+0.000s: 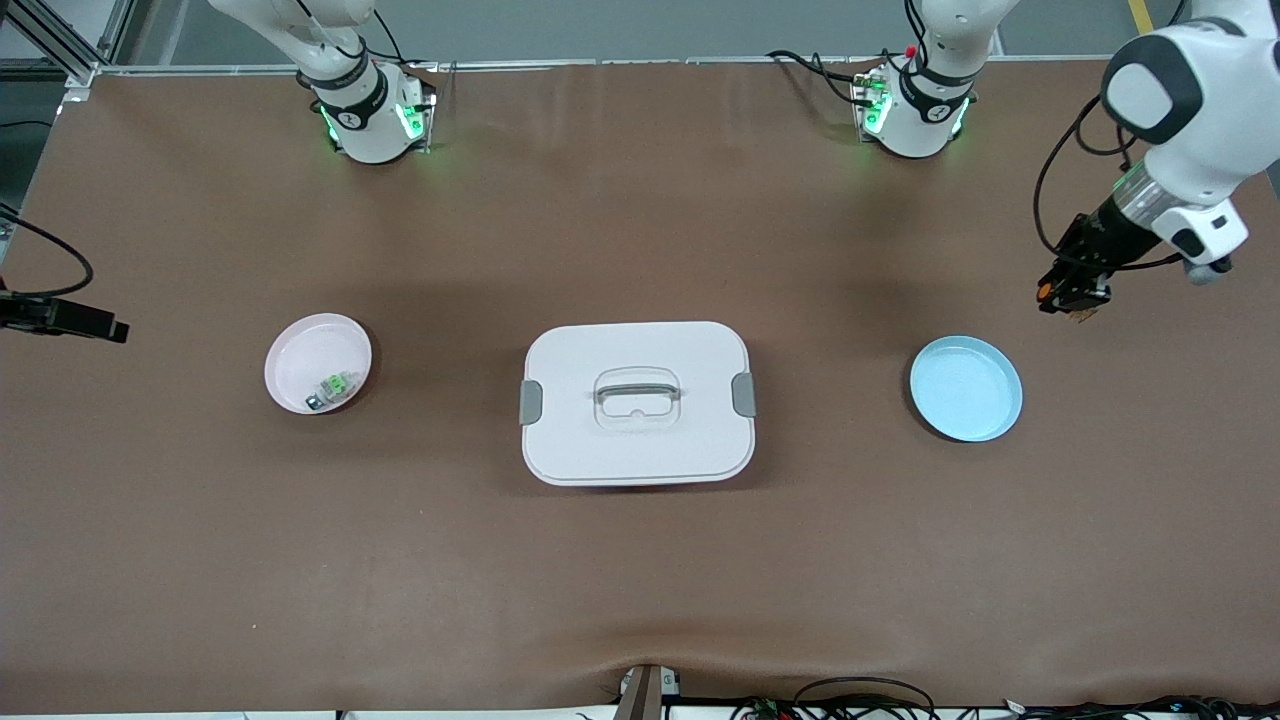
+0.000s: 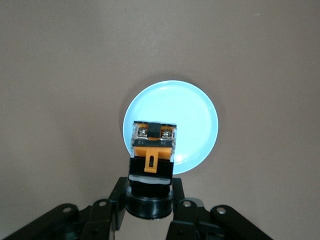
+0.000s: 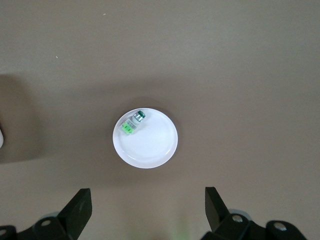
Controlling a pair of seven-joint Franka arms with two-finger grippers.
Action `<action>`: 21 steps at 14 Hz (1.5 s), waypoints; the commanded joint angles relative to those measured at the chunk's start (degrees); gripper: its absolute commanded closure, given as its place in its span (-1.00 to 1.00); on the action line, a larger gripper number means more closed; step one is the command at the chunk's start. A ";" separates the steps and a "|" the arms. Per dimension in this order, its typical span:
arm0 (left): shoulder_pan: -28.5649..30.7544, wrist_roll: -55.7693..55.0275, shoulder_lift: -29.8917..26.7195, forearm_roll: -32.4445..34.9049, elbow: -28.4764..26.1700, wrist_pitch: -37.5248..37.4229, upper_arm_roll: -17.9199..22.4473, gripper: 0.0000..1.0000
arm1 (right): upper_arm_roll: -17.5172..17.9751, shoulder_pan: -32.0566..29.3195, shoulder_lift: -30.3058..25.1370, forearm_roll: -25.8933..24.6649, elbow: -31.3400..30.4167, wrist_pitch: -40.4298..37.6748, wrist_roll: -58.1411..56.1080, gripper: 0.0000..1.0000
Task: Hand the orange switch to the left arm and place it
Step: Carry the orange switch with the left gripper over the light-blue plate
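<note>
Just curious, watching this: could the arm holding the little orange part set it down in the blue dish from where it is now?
Probably yes. The left gripper, shut on the orange switch, hangs beside the blue dish, with nothing between them.

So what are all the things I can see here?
table cover: one, brown, under everything.
box: one, white with grey latches, mid-table between the two dishes.
pink dish: one, pale pink, toward the right arm's end.
green-topped switch: one, clear and green, in the pink dish.
blue dish: one, light blue, holding nothing, toward the left arm's end.
orange switch: one, black and orange, up in the air in the left tool.
left tool: one, black, shut on the orange switch, above the table beside the blue dish.
right tool: one, black, open, high over the pink dish.
</note>
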 commanded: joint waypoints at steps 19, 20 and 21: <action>0.50 -20.99 22.06 19.58 -3.30 22.19 -2.80 1.00 | 1.47 2.83 -5.20 -2.17 3.19 -10.51 0.04 -1.00; 0.50 -25.73 23.02 24.94 -3.04 22.19 -2.80 1.00 | 1.47 2.84 -5.37 -1.65 3.11 -11.56 0.04 -1.00; 0.50 -30.48 24.77 29.77 -2.17 22.19 -2.80 1.00 | 1.29 3.01 -5.72 -1.47 3.11 -12.10 0.04 -1.00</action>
